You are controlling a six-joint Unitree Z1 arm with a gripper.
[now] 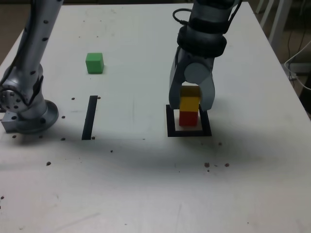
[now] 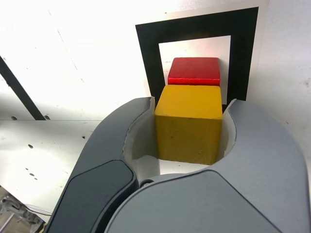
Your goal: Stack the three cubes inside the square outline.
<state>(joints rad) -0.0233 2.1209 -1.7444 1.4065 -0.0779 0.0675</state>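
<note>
My cubes: three — red cube (image 1: 188, 118), yellow cube (image 1: 189, 104), green cube (image 1: 95, 63)
Square outline (image 1: 172, 127): one
Black strip (image 1: 90, 117): one
My gripper (image 1: 193, 99): one

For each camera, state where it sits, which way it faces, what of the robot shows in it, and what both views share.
Exterior view: off the arm, above the table's near edge, looking down across it; shows the arm's base, the tool and the green cube.
Wrist view: on the wrist, looking down past the tool's grey fingers.
Shared: the yellow cube in the tool, the red cube, the square outline, and the black strip.
</note>
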